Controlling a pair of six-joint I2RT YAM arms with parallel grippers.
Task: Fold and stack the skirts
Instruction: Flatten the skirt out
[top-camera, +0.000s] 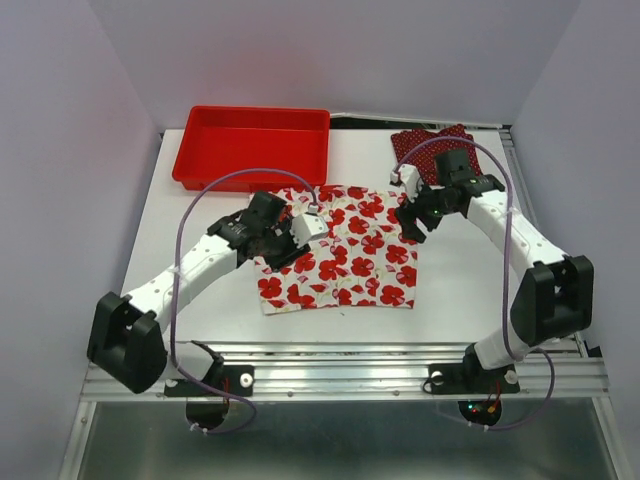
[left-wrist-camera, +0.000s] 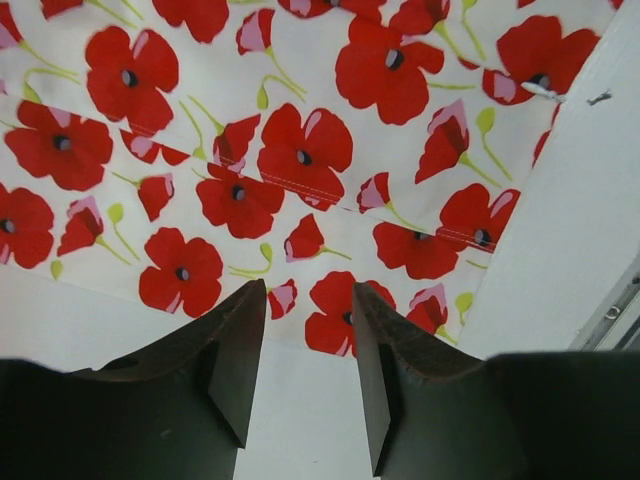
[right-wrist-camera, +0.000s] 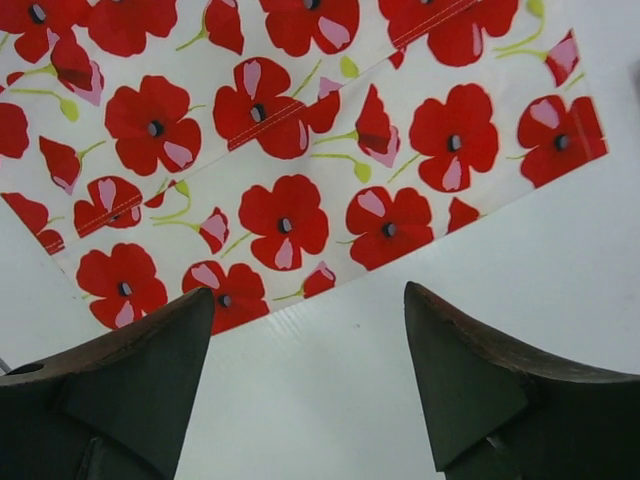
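The flower skirt (top-camera: 345, 255) is white w/ big red flowers. It lies flat on the white bench (top-camera: 190, 290), right btw the two pincers. From the top it looks like a box shape w/ mostly straight sides. Up close, stitched hem lines run across it and one layer lies on top of another.

The L pincer (top-camera: 300, 240) sits over the skirt's left side. In its own view the L pincer (left-wrist-camera: 307, 290) is partly open, w/ a gap btw its two dark fingers (left-wrist-camera: 235, 350). Nothing is in the gap. The flower skirt (left-wrist-camera: 300, 150) starts at the tips and fills the space ahead of them. Bare bench shows under the fingers.

The R pincer (top-camera: 412, 222) is at the skirt's far right corner. In its own view the R pincer (right-wrist-camera: 308, 290) is wide open and holds nothing. The flower skirt (right-wrist-camera: 280, 170) has its edge just ahead of the tips. Only bare bench lies btw the fingers (right-wrist-camera: 150, 370).

The dotted skirt (top-camera: 430, 145) is dark red w/ tiny white dots. It lies past the R pincer, at the far side of the bench, and the R arm hides part of it.

The red tray (top-camera: 240, 182) sits past the L pincer, also at the far side. Its near corner is close to the flower skirt; can't tell if they touch.
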